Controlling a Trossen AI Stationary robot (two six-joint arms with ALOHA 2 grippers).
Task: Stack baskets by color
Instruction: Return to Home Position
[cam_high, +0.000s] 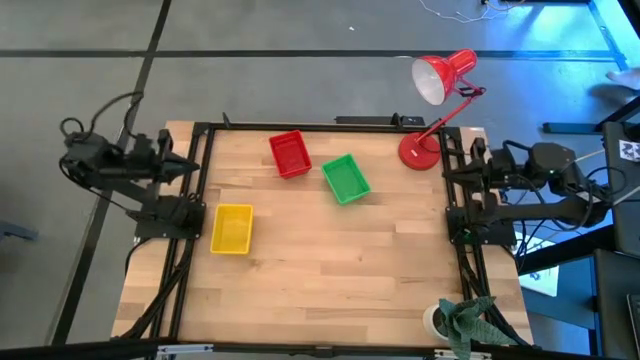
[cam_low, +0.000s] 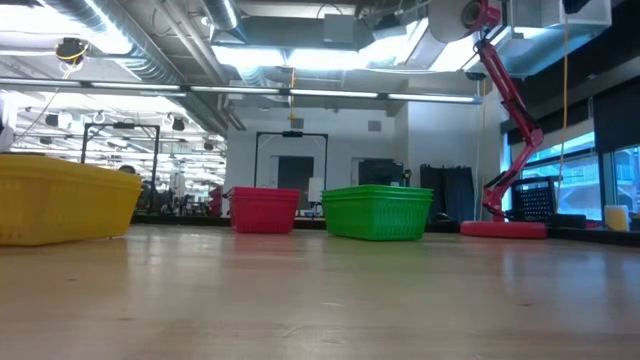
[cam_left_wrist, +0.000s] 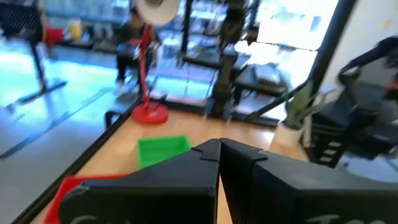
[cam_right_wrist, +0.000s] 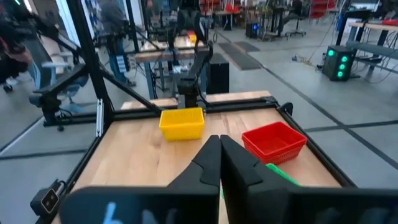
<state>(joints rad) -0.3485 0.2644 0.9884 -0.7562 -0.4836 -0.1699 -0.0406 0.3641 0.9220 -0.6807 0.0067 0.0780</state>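
Three stacks of baskets rest bottom-down on the wooden table: a red stack (cam_high: 290, 153) at the far middle, a green stack (cam_high: 346, 178) just right of it, and a yellow stack (cam_high: 232, 228) toward the left. My left gripper (cam_high: 192, 163) is drawn back over the table's left edge, shut and empty. My right gripper (cam_high: 448, 172) is drawn back over the right edge, shut and empty. The left wrist view shows the shut fingers (cam_left_wrist: 219, 149) with the green stack (cam_left_wrist: 163, 149) and red stack beyond them. The right wrist view shows the yellow stack (cam_right_wrist: 181, 122) and red stack (cam_right_wrist: 273, 140).
A red desk lamp (cam_high: 432, 100) stands on its round base (cam_high: 419, 150) at the table's far right corner. A white pot with a green plant (cam_high: 462, 320) sits at the near right corner. Black frame rails (cam_high: 190, 240) run along both side edges.
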